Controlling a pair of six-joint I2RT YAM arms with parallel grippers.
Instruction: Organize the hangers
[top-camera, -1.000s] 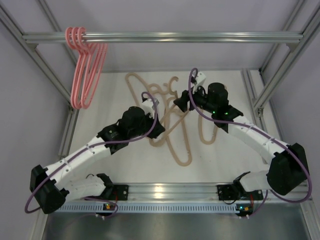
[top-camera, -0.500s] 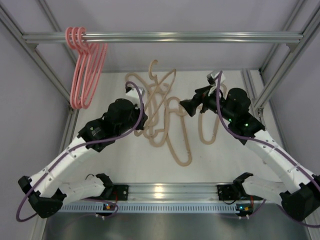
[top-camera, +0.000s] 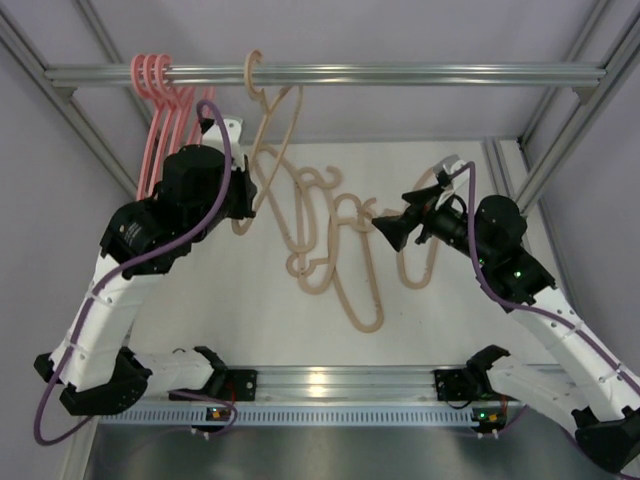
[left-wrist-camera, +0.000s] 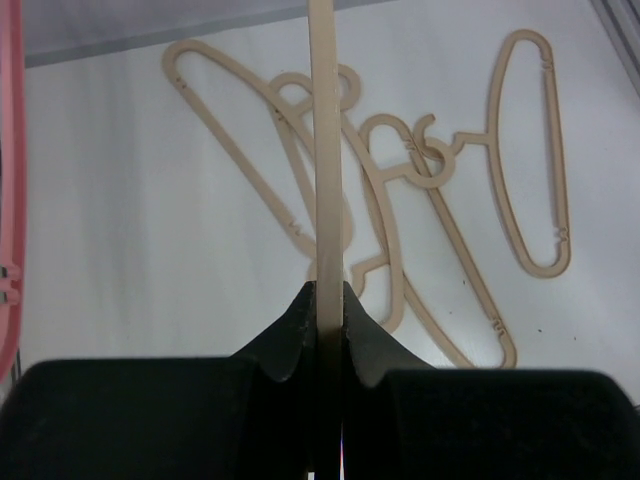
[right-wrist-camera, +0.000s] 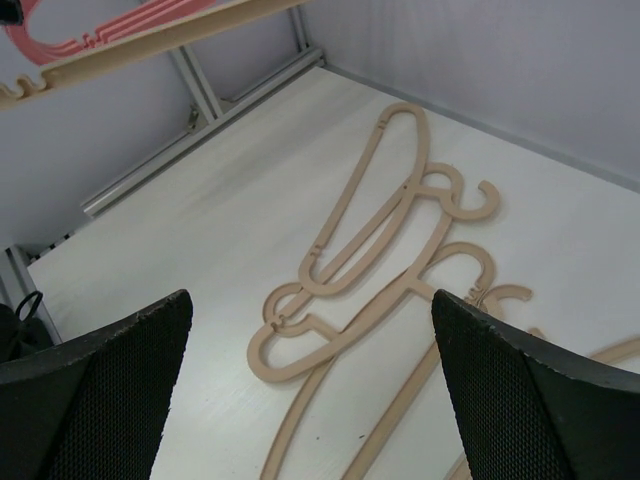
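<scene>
Raised, left gripper (left-wrist-camera: 329, 305) pinches beige hanger (left-wrist-camera: 322, 150), seemingly hooked on bar (top-camera: 400, 74).

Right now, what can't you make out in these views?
Left gripper: hidden under its own wrist in the top view; only the left wrist view shows it clamping the held beige hanger.
That hanger's hook: top view cannot show whether it rests on the silver bar.
Pink hangers: lower parts behind the left arm.
Beige hangers on the table: overlaps hide their count.

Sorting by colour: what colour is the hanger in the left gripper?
Beige hanger; left wrist view shows best.
</scene>
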